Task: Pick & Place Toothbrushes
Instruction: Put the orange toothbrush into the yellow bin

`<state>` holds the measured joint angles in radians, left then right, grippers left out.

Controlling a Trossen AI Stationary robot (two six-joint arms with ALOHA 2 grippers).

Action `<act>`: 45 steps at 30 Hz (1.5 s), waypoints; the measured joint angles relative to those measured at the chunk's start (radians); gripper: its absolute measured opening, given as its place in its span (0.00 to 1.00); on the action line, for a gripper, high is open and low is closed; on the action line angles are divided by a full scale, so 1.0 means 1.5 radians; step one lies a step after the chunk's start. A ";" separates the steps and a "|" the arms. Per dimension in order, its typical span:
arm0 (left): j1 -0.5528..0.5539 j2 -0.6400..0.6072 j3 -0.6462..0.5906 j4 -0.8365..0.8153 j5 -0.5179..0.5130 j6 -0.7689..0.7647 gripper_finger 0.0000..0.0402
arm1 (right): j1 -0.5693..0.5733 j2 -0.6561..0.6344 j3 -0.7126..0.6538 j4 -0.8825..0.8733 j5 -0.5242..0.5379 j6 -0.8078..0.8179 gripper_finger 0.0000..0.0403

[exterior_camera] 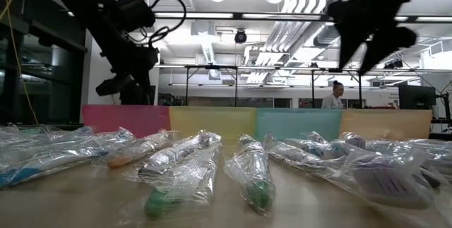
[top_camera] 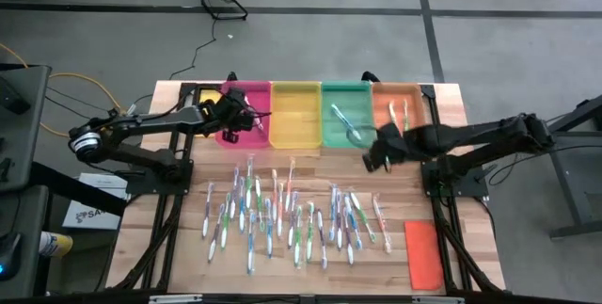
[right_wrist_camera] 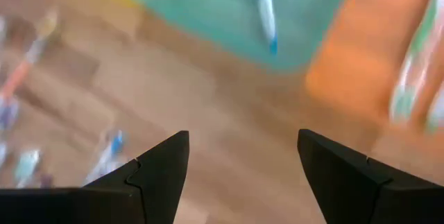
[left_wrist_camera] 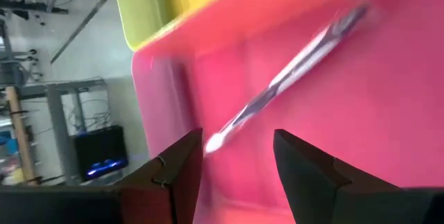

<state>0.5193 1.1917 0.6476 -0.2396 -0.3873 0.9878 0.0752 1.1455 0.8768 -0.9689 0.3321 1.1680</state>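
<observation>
Industrial lab or workshop: a wooden table (top_camera: pixel 310 168) is set on concrete floor (top_camera: pixel 527 3); exposed ceiling ducts (exterior_camera: pixel 282 34), metal racks (exterior_camera: pixel 212 80) and a person (exterior_camera: pixel 332 95) are seen far behind.

Two dark, slim jointed arms, black cables looped along their links, a pale ring on the left arm's base joint, left hand (top_camera: pixel 252 116) and right hand (top_camera: pixel 373 160) each ended in blunt black wedge-shaped fingers
</observation>
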 joint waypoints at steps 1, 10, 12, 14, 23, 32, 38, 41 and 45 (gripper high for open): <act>-0.005 -0.012 0.000 -0.005 0.011 -0.012 0.42 | 0.026 0.005 -0.002 -0.004 0.000 0.036 0.65; -0.070 -0.091 -0.001 -0.020 0.031 -0.057 0.42 | 0.213 0.072 -0.008 -0.010 -0.004 0.253 0.65; -0.086 -0.103 -0.012 -0.023 0.032 -0.063 0.42 | 0.241 0.091 -0.008 -0.011 -0.017 0.291 0.65; -0.099 -0.114 -0.023 -0.022 0.033 -0.071 0.42 | 0.268 0.112 -0.008 -0.011 -0.029 0.331 0.65; -0.144 -0.167 -0.062 -0.023 0.047 -0.107 0.42 | 0.408 0.186 -0.009 -0.009 -0.138 0.547 0.65; -0.146 -0.197 -0.082 -0.012 0.046 -0.107 0.42 | 0.468 0.190 -0.009 0.015 -0.109 0.650 0.65; -0.146 -0.197 -0.099 0.004 0.046 -0.108 0.42 | 0.420 0.190 -0.009 0.035 -0.084 0.563 0.65; -0.146 -0.197 -0.102 -0.001 0.046 -0.116 0.42 | 0.392 0.197 -0.009 0.036 -0.079 0.523 0.64; -0.146 -0.197 -0.102 0.002 0.049 -0.121 0.42 | 0.360 0.230 -0.009 0.038 -0.097 0.472 0.61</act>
<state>0.3004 0.8967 0.4950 -0.2366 -0.3135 0.8066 0.6156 1.4912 0.8631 -0.9123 0.1867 1.8766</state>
